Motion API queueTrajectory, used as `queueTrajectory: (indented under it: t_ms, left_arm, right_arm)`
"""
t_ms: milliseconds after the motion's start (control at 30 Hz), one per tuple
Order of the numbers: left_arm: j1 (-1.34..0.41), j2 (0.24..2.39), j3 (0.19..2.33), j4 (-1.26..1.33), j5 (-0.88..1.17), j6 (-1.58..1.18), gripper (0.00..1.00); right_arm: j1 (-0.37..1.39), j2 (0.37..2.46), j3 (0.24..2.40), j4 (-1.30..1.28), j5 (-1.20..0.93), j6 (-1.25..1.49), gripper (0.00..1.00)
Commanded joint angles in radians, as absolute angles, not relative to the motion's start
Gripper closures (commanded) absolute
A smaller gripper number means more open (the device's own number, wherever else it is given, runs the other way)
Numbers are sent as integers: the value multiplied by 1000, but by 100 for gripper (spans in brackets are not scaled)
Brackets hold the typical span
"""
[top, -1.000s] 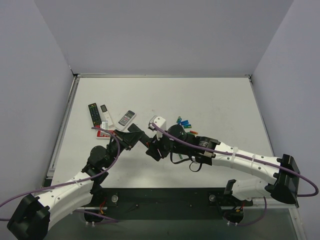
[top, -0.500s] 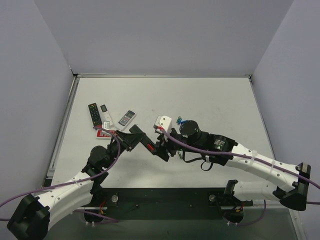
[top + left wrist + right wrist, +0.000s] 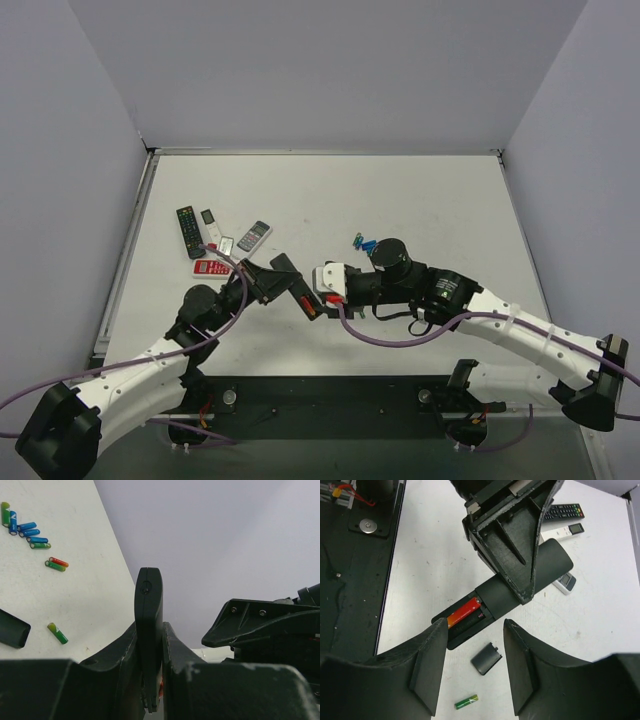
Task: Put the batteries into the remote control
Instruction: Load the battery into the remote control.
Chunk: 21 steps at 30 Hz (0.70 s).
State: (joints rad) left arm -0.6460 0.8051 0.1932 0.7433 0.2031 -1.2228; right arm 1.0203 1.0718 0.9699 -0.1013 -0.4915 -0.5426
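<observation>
The left gripper (image 3: 150, 635) has its jaws clamped tight on the remote (image 3: 148, 595). It holds the remote left of the middle of the counter (image 3: 430, 200), with the open battery bay turned toward the right arm. One orange-red battery (image 3: 465, 614) lies in the bay. The cover (image 3: 486, 659) lies on the counter just beside that end, with a green battery (image 3: 466, 701) near it. The spare batteries (image 3: 365, 242) sit in a cluster behind the right wrist.

Since a second ago the right wrist has risen and levelled out, and its elbow has pushed further right. The right gripper (image 3: 474, 630) now points left at the bay end, its jaws standing partly apart and gripping nothing. The left gripper and remote have barely shifted.
</observation>
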Motion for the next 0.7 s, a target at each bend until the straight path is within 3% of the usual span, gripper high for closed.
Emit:
queueTrajectory:
  t_ms: [0,667]
  left_arm:
    - [-641,815,267,767,285,-1224,100]
    - [-643,825,307,726,344,-1220,100]
  right_arm:
    - [1006,1081,963,-60,-627,-696,57]
    - [1005,1158,1005,-90,-655,-772,64]
